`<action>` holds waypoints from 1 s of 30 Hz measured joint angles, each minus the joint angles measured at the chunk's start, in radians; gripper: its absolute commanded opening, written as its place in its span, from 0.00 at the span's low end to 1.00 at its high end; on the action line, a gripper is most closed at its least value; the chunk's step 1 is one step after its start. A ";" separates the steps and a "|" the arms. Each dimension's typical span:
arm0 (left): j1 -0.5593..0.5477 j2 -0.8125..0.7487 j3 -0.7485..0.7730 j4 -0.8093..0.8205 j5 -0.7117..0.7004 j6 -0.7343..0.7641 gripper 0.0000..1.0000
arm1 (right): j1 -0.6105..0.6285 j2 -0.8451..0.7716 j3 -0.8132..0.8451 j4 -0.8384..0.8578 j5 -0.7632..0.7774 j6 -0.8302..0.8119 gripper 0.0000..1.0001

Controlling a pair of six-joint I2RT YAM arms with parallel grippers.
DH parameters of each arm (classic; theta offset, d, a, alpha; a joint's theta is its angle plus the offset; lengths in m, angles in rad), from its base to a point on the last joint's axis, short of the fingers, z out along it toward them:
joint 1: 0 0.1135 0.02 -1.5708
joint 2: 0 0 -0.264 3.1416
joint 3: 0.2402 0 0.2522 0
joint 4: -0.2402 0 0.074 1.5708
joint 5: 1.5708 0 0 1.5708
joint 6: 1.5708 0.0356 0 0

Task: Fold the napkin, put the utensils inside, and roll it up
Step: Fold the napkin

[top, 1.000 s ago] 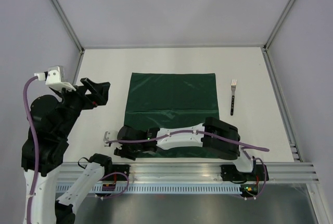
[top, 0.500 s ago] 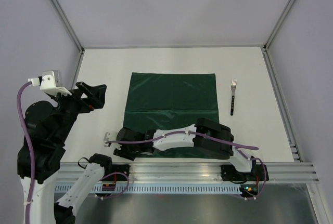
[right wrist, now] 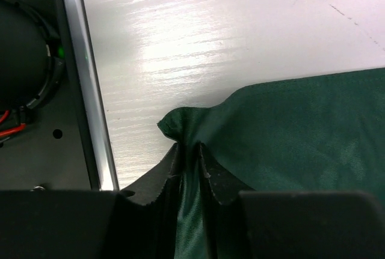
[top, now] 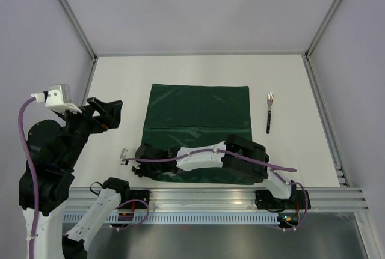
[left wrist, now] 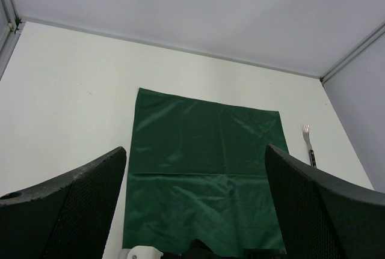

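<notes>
The dark green napkin (top: 198,115) lies spread in the middle of the white surface (top: 120,79), with a crease running across it from left to right. Its near left corner is bunched and pinched in the right pincer (right wrist: 189,151), whose arm lies along the napkin's near edge. The fork (top: 269,113) lies apart on the right, tines pointing far. The left pincer (top: 107,113) hangs wide open, raised on the left.
</notes>
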 measured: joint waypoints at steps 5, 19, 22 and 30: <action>0.000 -0.001 -0.001 0.000 0.000 0.000 1.00 | -0.024 0.000 0.003 -0.009 -0.026 0.003 0.15; 0.000 -0.001 -0.018 0.000 0.000 0.000 1.00 | -0.050 -0.100 0.014 -0.125 -0.101 0.003 0.07; 0.000 -0.001 -0.024 0.001 0.000 0.000 1.00 | -0.053 -0.143 0.014 -0.135 -0.111 0.003 0.05; 0.000 0.000 -0.052 0.003 0.002 0.000 1.00 | -0.113 -0.202 0.000 -0.145 -0.116 0.002 0.00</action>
